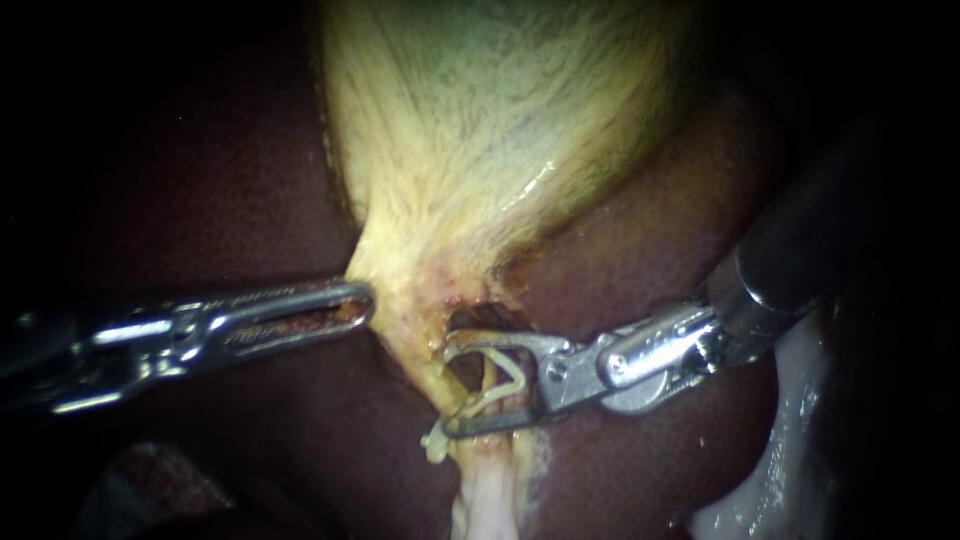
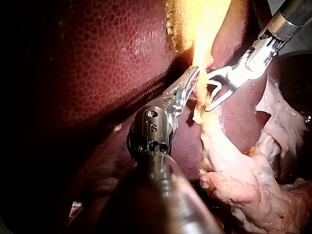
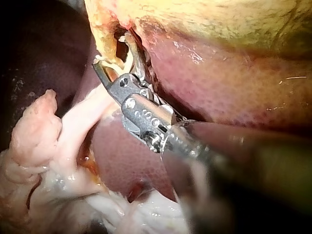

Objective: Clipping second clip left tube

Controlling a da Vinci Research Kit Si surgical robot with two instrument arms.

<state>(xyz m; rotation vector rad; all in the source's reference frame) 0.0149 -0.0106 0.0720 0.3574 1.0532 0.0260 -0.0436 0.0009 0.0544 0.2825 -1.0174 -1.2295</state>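
Here, my left instrument point(image 1: 362, 298) is reaching in from the left, its jaws lying closed on the edge of the gallbladder point(image 1: 480, 120) at its neck. Just right of it the tube point(image 1: 425, 372) is running downward from that neck, its long axis crossing the mouth of my right instrument point(image 1: 450, 385) nearly square. Those jaws are standing wide, carrying an open pale clip point(image 1: 505, 378) between them and approaching the tube from its right. I cannot tell whether the tube is sitting fully inside the clip. The right instrument is nearer, so closing is probably falling to it.
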